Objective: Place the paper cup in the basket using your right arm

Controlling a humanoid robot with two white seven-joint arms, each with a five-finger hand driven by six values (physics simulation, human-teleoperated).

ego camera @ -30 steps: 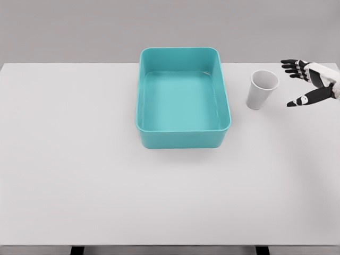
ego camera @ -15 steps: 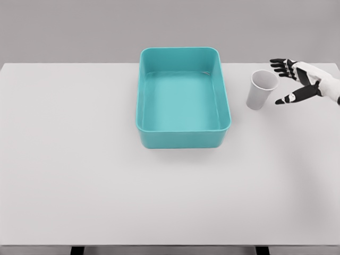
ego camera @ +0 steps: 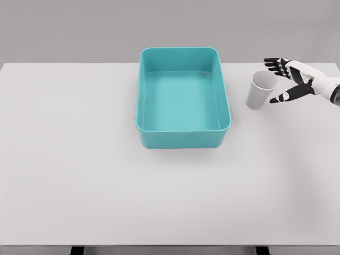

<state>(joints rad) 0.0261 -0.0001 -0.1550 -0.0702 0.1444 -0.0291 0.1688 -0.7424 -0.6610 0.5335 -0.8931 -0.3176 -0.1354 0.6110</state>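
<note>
stage: reaching, no grasp yet | right hand [ego camera: 285, 81]: fingers spread, holding nothing, just beside the cup | paper cup [ego camera: 261, 90]: upright on the desk [ego camera: 79, 175], right of the basket [ego camera: 183, 139] | done: nothing placed | left: grip, lift, carry into basket

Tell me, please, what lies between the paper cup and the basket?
Nothing: in the head view only a bare strip of white table separates the paper cup from the basket. The right hand is on the cup's other side.
</note>
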